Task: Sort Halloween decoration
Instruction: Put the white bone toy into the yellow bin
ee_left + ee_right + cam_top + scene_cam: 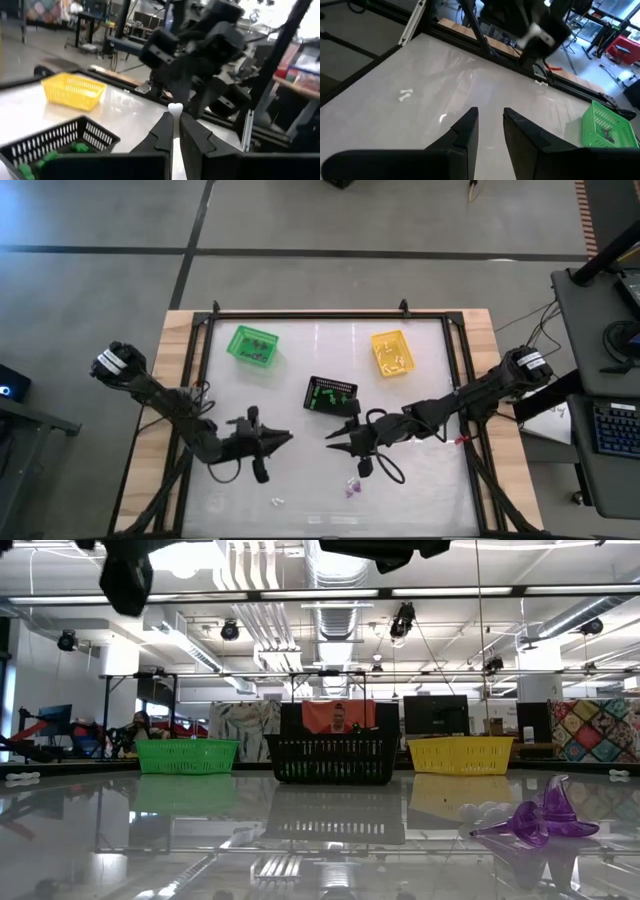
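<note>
My left gripper point(288, 438) hovers over the table's middle, pointing toward the right edge, shut on a small white trinket point(175, 108). My right gripper point(335, 438) faces it from the right, slightly open point(490, 114), with nothing between its fingers. The green basket point(252, 345), black basket point(331, 394) and yellow basket point(392, 352) stand in the far half. Two purple trinkets point(540, 820) and some white ones point(485, 812) lie on the table near the front, and two more white ones lie left of them. My left gripper pinches the white trinket between its two fingertips point(165, 125); the trinket's rounded, lobed end point(175, 106) sticks out past them. The fingers lie about level, coming from the table's left. The trinket is lifted clear of the table.
The black basket point(60, 142) holds green pieces, and the green basket point(607, 127) and the yellow one point(74, 90) hold small pieces too. A dark frame point(330, 315) rims the white table. Bare table surface lies between the grippers and the front edge.
</note>
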Robot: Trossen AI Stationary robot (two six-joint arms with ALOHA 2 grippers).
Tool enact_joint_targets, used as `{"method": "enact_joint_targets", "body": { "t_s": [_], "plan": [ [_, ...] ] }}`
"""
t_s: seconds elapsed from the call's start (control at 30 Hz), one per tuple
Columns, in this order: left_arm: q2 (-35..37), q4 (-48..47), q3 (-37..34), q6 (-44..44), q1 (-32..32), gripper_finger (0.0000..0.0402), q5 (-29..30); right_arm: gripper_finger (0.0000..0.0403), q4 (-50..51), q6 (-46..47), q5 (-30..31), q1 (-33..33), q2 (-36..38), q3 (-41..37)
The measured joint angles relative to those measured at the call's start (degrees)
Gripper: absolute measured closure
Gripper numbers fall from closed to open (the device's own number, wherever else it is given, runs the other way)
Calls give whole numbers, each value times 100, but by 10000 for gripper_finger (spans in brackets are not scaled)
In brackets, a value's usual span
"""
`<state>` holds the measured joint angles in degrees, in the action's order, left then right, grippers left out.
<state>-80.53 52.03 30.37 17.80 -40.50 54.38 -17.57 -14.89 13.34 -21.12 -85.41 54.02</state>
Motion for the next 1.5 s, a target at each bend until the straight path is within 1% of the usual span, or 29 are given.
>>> {"method": "enact_joint_targets", "body": {
  "t_s": [0.1, 0.17, 0.27, 0.5, 0.57, 0.7, 0.77, 0.83, 1.0, 1.1, 1.17, 1.3, 1.4, 1.5],
  "plan": [
    [-5, 0, -105, 522, 182, 402, -299, 321, -31, -7, 0, 0, 0, 0],
    [-38, 11, -143, 692, 264, 402, -476, 321, -55, -10, 5, 0, 0, 0],
    [-75, 114, -173, 706, 344, 401, -594, 321, -63, -11, 20, 2, 0, 0],
    [-81, 180, -197, 548, 368, 401, -631, 321, -86, -28, 114, 4, 0, 0],
    [-81, 239, -197, 527, 399, 401, -827, 321, -107, -91, 175, 4, 0, 0],
    [-83, 286, -113, 523, 487, 401, -1457, 320, -209, -255, 179, 4, 0, 0],
    [-83, 299, -27, 525, 535, 401, -1646, 312, -351, -372, 177, 0, 0, 0],
    [-83, 295, 45, 523, 569, 401, -1660, 297, -487, -487, 177, 1, 0, 0],
    [-83, 283, 85, 526, 620, 401, -1660, 244, -601, -824, 179, 2, 0, 2],
    [-83, 284, 85, 777, 682, 401, -1669, 212, -763, -1170, 177, 0, 0, 2],
    [-83, 284, 85, 1021, 729, 401, -1669, 198, -835, -1464, 181, 0, 2, 2],
    [-146, 358, 85, 1420, 812, 401, -1656, 188, -937, -2216, 186, 1, 2, 49],
    [-352, 665, 129, 1471, 862, 401, -1650, 187, -946, -2429, 230, 48, 2, 141],
    [-577, 740, 264, 1452, 938, 401, -1654, 188, -940, -2555, 236, 116, 2, 202]
  ]
}}
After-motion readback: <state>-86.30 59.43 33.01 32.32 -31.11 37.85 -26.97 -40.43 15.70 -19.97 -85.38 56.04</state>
